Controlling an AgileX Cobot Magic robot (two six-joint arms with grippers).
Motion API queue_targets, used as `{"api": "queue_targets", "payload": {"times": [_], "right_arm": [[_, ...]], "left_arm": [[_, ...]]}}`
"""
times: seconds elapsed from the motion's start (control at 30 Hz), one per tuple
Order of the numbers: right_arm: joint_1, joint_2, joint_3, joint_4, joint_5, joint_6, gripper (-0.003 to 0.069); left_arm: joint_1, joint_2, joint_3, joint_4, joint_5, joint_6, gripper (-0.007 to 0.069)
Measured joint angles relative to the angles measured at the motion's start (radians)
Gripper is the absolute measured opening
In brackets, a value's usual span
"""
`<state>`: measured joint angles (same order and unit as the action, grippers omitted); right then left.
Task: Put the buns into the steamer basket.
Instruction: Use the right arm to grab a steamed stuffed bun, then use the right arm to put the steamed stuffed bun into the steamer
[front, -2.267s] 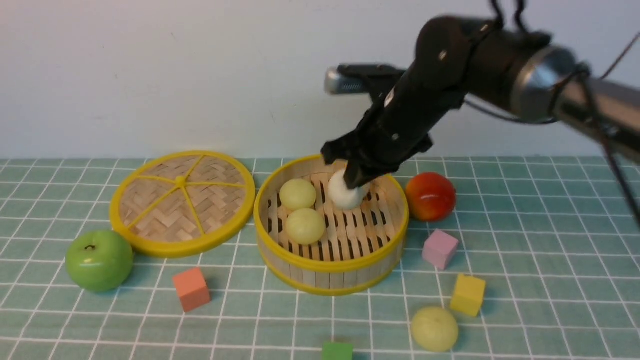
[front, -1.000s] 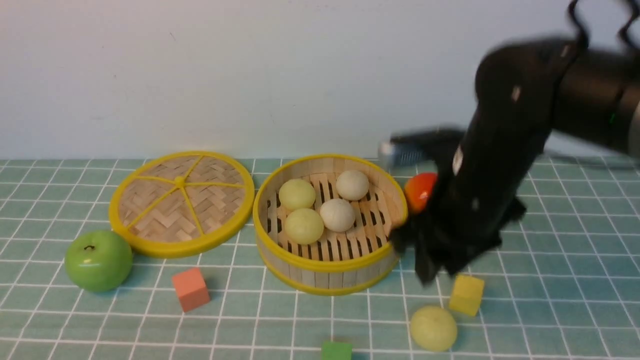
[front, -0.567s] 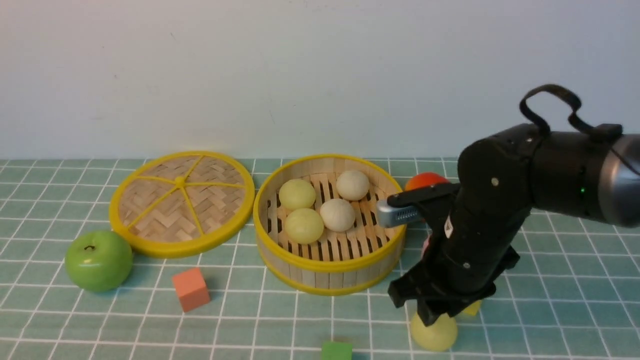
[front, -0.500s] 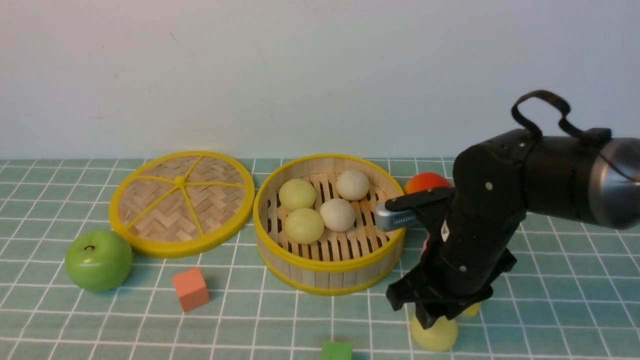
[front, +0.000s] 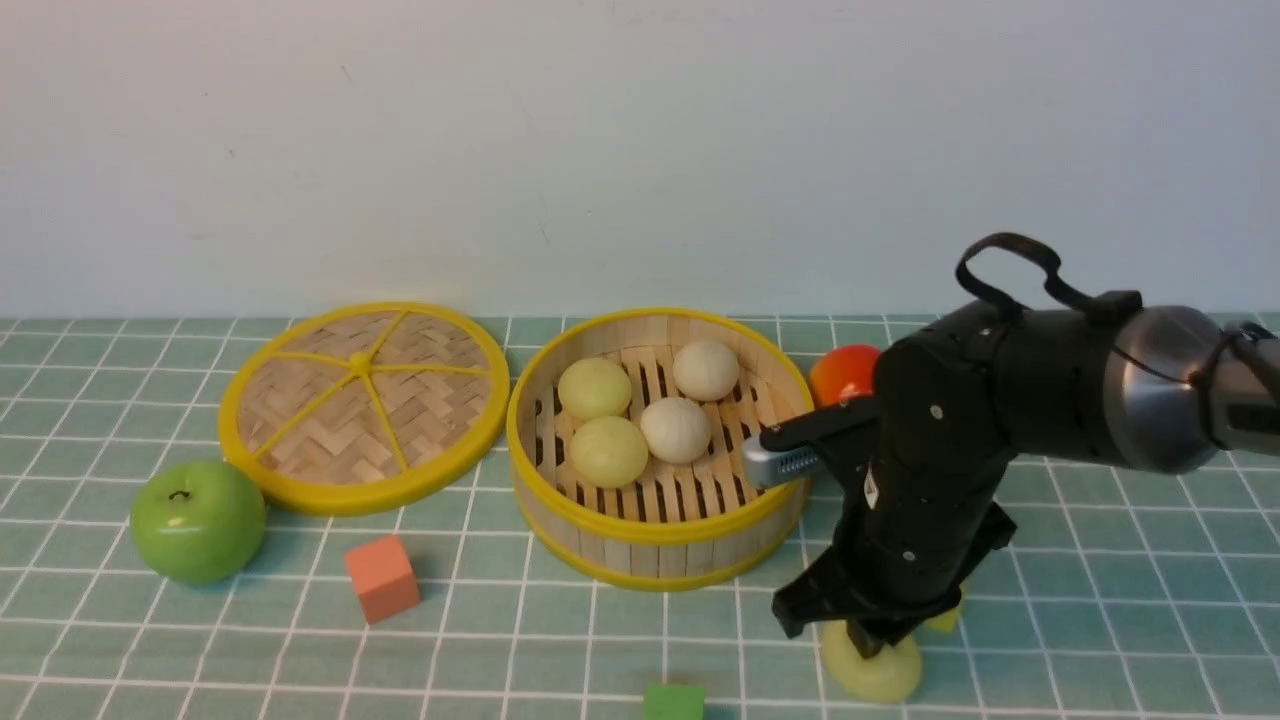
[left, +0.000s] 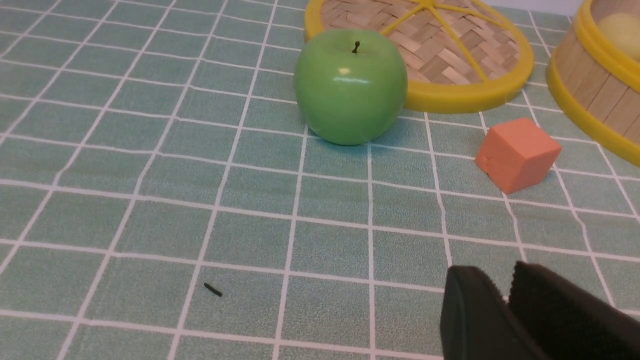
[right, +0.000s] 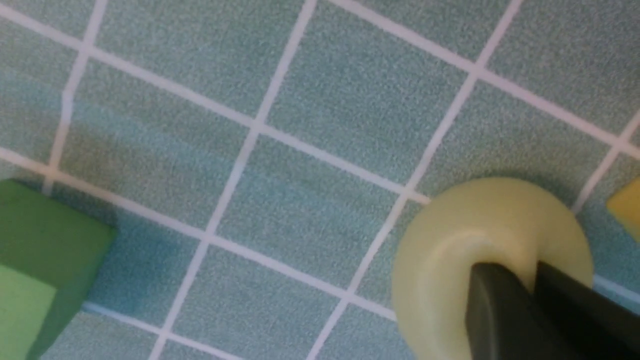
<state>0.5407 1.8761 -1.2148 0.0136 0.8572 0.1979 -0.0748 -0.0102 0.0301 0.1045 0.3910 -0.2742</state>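
The steamer basket (front: 660, 530) stands mid-table and holds several buns: two yellow-green ones (front: 595, 388) (front: 608, 452) and two off-white ones (front: 705, 369) (front: 675, 430). One more yellow-green bun (front: 880, 675) lies on the tablecloth in front of and to the right of the basket. My right gripper (front: 868, 640) points down onto it. In the right wrist view its jaws have pinched shut into the soft bun (right: 450, 260), which bulges around the right gripper (right: 530, 270). My left gripper (left: 507, 280) hangs low over bare cloth, jaws together and empty; it is outside the front view.
The woven lid (front: 363, 405) lies left of the basket, with a green apple (front: 198, 520) and an orange cube (front: 381, 578) in front of it. A red apple (front: 843, 373) sits behind my right arm. A green cube (front: 673, 702) and a yellow cube (front: 945, 620) flank the gripped bun.
The right arm came down from above the basket onto the front bun, and its jaws closed on the bun, squashing it. The basket's contents and the left arm stayed put.
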Motion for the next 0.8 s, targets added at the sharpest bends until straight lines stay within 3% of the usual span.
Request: {"api": "queue_targets", "payload": {"times": [0.1,0.33,0.53,0.8], "right_arm": [[0.0,-0.017,-0.026,0.0,0.049,0.0,0.0009],[0.0,-0.054,-0.312,0.002,0.155,-0.032,0.0009],[0.0,-0.01,-0.472,-0.014,0.056,-0.046,0.0009],[0.0,0.148,-0.482,-0.026,-0.052,-0.048,0.0017]], "left_arm": [[0.0,0.0,0.0,0.0,0.0,0.0,0.0134],[0.0,0.0,0.0,0.0,0.0,0.0,0.0134],[0.0,0.0,0.0,0.0,0.0,0.0,0.0143],[0.0,0.0,0.0,0.0,0.0,0.0,0.0149]]}}
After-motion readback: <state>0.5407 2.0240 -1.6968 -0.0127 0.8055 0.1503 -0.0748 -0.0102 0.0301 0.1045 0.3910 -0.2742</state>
